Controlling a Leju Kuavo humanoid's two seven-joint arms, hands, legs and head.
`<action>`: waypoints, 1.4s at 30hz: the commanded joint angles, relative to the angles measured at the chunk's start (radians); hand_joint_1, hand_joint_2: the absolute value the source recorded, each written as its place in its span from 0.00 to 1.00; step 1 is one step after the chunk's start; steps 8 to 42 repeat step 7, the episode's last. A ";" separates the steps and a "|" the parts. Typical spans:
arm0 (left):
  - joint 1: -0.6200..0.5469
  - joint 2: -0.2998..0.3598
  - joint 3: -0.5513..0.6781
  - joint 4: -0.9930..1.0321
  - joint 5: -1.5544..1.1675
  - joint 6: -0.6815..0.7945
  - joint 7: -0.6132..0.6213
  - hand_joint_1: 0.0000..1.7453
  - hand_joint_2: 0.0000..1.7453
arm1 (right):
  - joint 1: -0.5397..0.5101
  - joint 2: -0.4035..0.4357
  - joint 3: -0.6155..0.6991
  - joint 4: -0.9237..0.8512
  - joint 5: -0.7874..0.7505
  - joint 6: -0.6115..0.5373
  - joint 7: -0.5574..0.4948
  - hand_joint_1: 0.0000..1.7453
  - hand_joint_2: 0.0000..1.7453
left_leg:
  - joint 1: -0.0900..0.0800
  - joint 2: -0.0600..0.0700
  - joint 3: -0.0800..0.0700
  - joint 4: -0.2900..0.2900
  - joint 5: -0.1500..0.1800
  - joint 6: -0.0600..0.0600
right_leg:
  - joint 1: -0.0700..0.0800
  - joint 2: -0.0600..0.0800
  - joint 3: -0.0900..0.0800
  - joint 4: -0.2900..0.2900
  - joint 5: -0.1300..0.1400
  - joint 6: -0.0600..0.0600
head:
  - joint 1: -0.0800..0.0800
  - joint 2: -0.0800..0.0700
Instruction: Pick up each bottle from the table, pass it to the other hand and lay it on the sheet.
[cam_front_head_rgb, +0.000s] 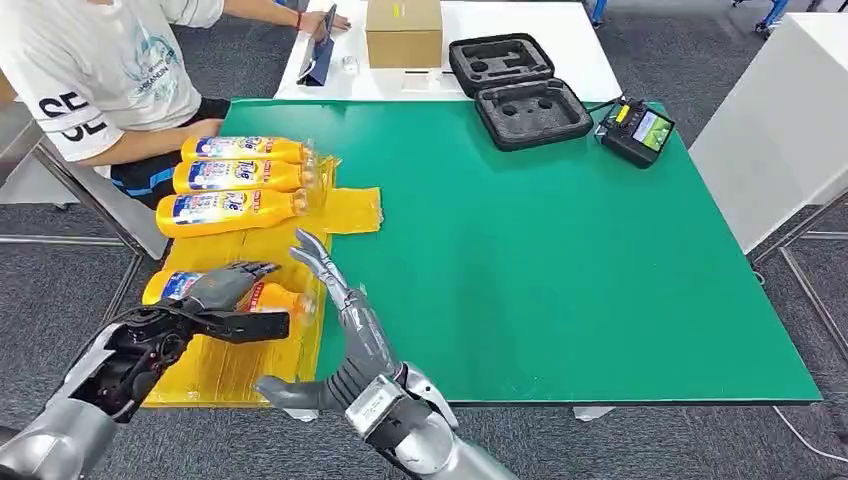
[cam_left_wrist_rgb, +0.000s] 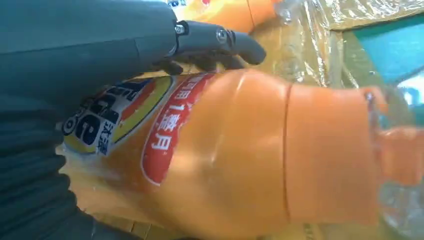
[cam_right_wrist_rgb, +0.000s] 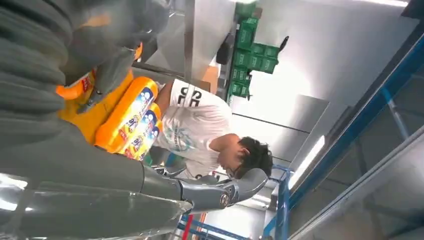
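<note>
Left hand (cam_front_head_rgb: 222, 296) lies over an orange bottle (cam_front_head_rgb: 262, 297) at the near end of the yellow sheet (cam_front_head_rgb: 345, 210), fingers over its label area; left wrist view shows the fingers (cam_left_wrist_rgb: 220, 40) over the bottle's (cam_left_wrist_rgb: 240, 150) top side, the hand open, not gripping the bottle. Bottle lies on its side on the sheet's crinkly plastic, cap end toward the green table (cam_front_head_rgb: 560, 250) middle; can't tell if it's fully resting or a bit lifted. Right hand (cam_front_head_rgb: 345, 320) just beside it, above the sheet's right edge, palm turned toward the bottle, fingers straight & spread, thumb out to the side, holding nothing, not touching the bottle. Right wrist view looks up past the thumb (cam_right_wrist_rgb: 220, 192) at the ceiling and racks. Three more bottles (cam_front_head_rgb: 240, 178) lie side by side on the sheet's far part, touching each other, caps pointing right, well apart from the one under the left hand. A person in a white T-shirt (cam_front_head_rgb: 95, 70) sits at the table's far-left corner, forearm near the farthest bottle. Beyond the green mat on the white table: cardboard box (cam_front_head_rgb: 403, 32), open black foam-lined case (cam_front_head_rgb: 518, 88), small handheld device w/ screen (cam_front_head_rgb: 637, 130) at the mat's far-right corner.
</note>
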 joint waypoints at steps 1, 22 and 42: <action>0.001 -0.031 0.006 0.078 0.007 -0.019 0.003 0.00 0.00 | -0.038 -0.009 0.018 0.070 -0.006 -0.005 0.002 0.00 1.00 | 0.000 0.000 0.005 -0.002 -0.001 0.000 | 0.000 0.001 0.004 -0.001 -0.001 0.000 | 0.000 0.000; 0.011 -0.026 0.034 0.076 0.127 -0.128 -0.026 0.00 0.00 | -0.042 -0.011 0.014 0.091 0.000 -0.012 0.002 0.00 1.00 | 0.000 0.001 0.007 -0.003 -0.001 0.000 | -0.001 0.002 0.006 -0.002 -0.001 0.000 | 0.000 0.000; 0.011 -0.026 0.034 0.076 0.127 -0.128 -0.026 0.00 0.00 | -0.042 -0.011 0.014 0.091 0.000 -0.012 0.002 0.00 1.00 | 0.000 0.001 0.007 -0.003 -0.001 0.000 | -0.001 0.002 0.006 -0.002 -0.001 0.000 | 0.000 0.000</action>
